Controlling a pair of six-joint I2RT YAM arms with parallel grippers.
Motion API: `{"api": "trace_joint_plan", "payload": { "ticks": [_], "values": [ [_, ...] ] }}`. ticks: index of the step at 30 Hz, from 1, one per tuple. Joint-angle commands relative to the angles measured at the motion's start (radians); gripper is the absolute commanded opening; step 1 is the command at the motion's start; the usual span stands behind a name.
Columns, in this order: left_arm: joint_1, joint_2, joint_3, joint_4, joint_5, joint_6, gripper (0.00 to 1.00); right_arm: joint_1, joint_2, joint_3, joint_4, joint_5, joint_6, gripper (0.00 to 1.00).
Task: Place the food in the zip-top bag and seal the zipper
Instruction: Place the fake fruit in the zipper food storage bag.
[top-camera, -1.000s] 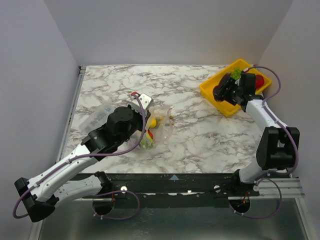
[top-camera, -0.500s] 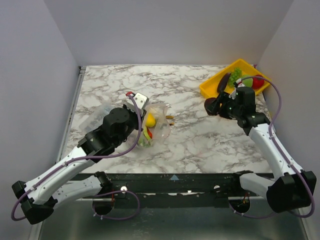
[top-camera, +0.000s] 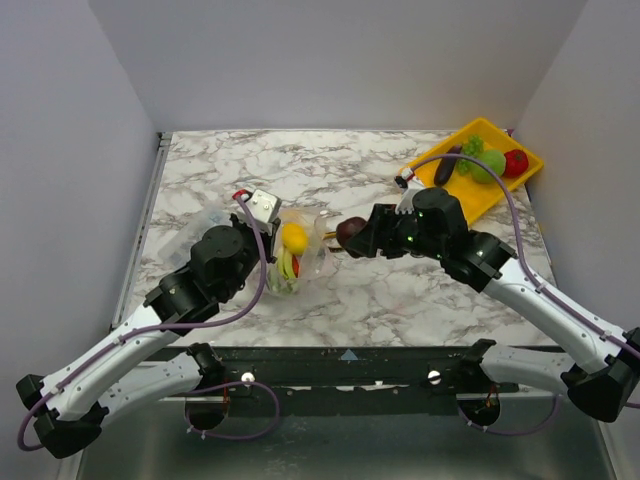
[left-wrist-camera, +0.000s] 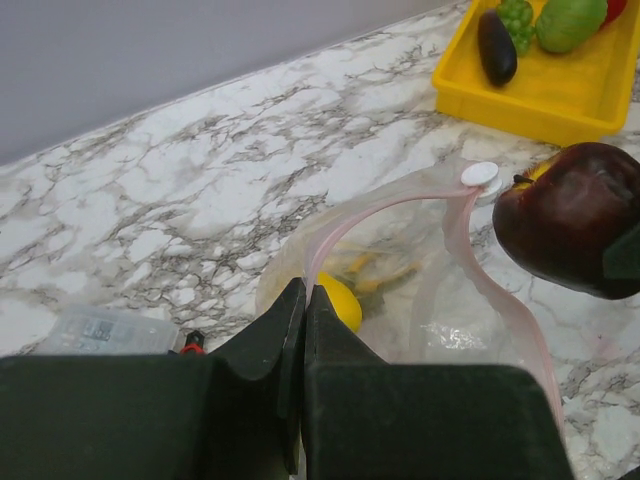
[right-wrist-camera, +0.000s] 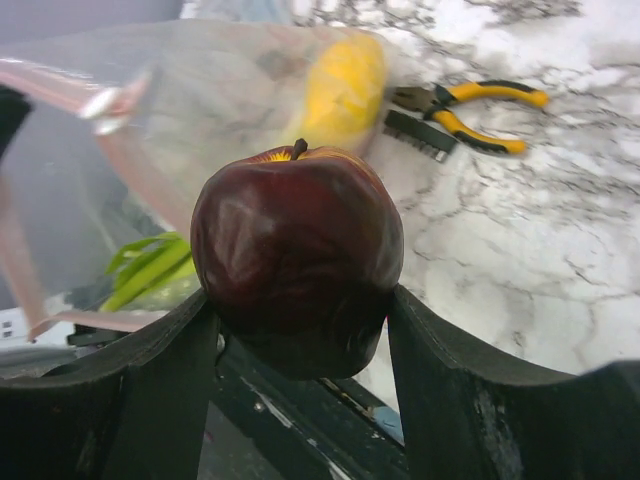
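The right arm has swung over from the yellow tray (left-wrist-camera: 530, 105), and the right gripper (right-wrist-camera: 300, 340), jaws spread wide, now clasps a dark red apple (left-wrist-camera: 575, 230) just beside the zip-top bag (left-wrist-camera: 420, 290) mouth; the drop looks close. The left gripper (left-wrist-camera: 303, 330) is pinched tight on the pink zipper (left-wrist-camera: 370, 205), holding the bag up with a lemon (top-camera: 294, 237) inside

Right gripper (top-camera: 356, 237) — moved from the yellow tray (left-wrist-camera: 520, 112) at the far right to mid-table, and now holds a dark red apple (right-wrist-camera: 297, 255) just beside the zip-top bag (top-camera: 303, 255) mouth.
Left gripper (left-wrist-camera: 303, 335) — shifted slightly leftward with the bag edge pinched; the bag now stands more upright.
Tray contents are uncovered.
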Motion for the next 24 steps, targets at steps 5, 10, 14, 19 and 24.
{"api": "trace_joint_plan", "payload": {
  "ticks": [5,10,14,19,24],
  "values": [
    [0.000,-0.055,-0.031,0.097,-0.124,0.006,0.00,0.140,0.009,0.092,0.047,0.065,0.069,0.00],
    [0.002,-0.070,-0.046,0.121,-0.150,0.020,0.00,0.182,0.022,0.128,0.059,0.067,0.067,0.00],
    [0.005,-0.069,-0.039,0.112,-0.152,0.022,0.00,0.217,0.025,0.129,0.130,0.010,0.083,0.00],
    [0.006,-0.059,-0.042,0.116,-0.141,0.022,0.00,0.326,0.035,0.169,0.182,0.047,0.079,0.00],
    [0.005,-0.043,-0.032,0.099,-0.104,0.016,0.00,0.399,0.084,0.229,0.171,0.119,0.063,0.00]
  ]
}}
